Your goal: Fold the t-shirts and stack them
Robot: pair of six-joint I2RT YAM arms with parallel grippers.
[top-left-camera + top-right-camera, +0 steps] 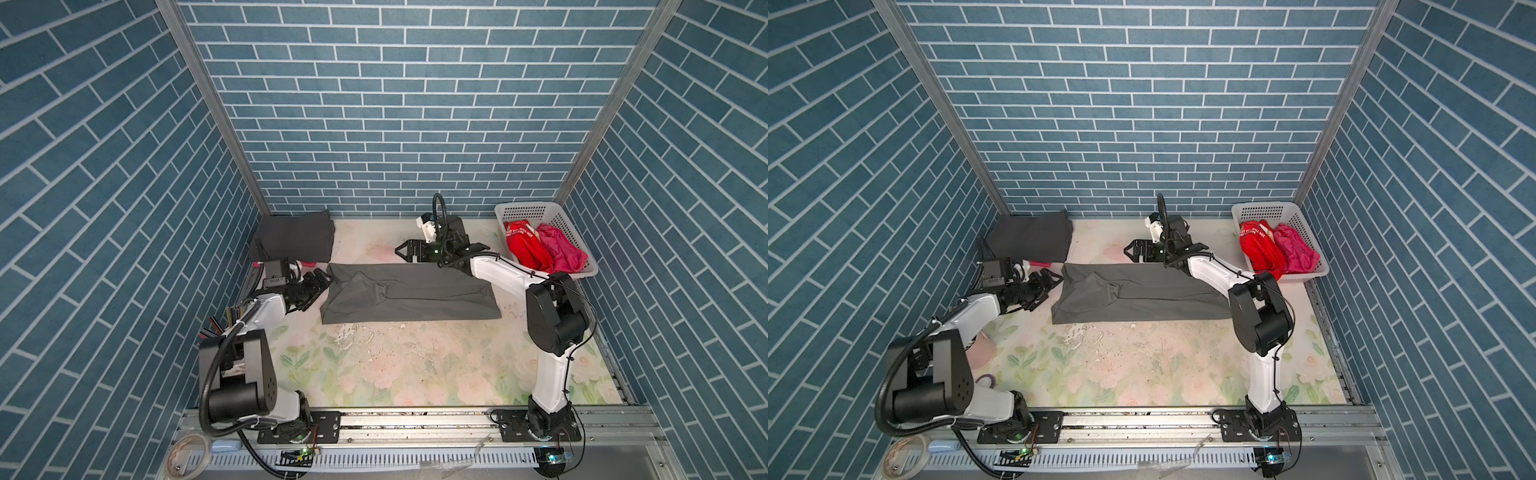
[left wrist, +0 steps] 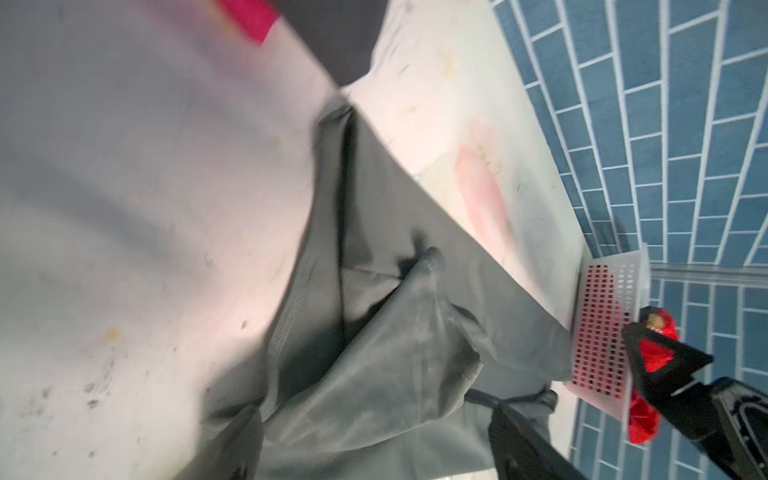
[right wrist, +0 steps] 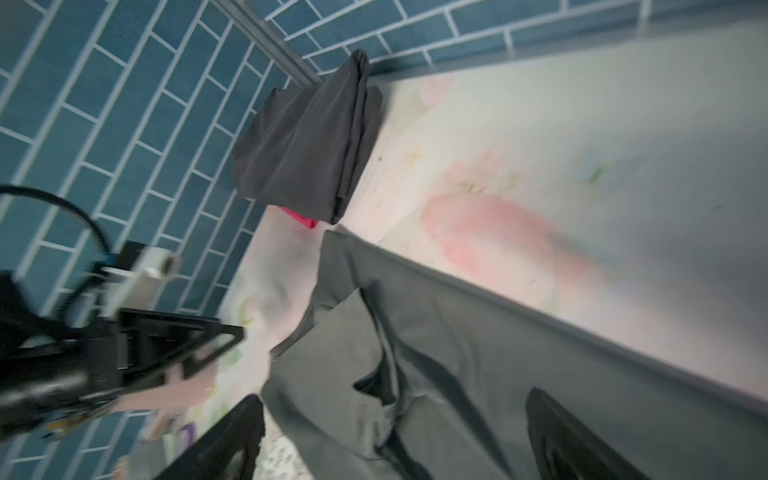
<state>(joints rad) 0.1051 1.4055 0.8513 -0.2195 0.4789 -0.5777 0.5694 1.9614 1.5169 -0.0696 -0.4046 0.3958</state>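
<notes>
Top views — grey t-shirt (image 1: 409, 297) lies just beside left tool (image 1: 322, 280).

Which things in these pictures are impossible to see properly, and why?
Red t-shirt: its white lettering is too small to read in both top views.
Pink cloth under the charcoal t-shirt: mostly covered in every view, so its shape is unknown.
Grey t-shirt: the right arm hides its far right corner in both top views.
</notes>
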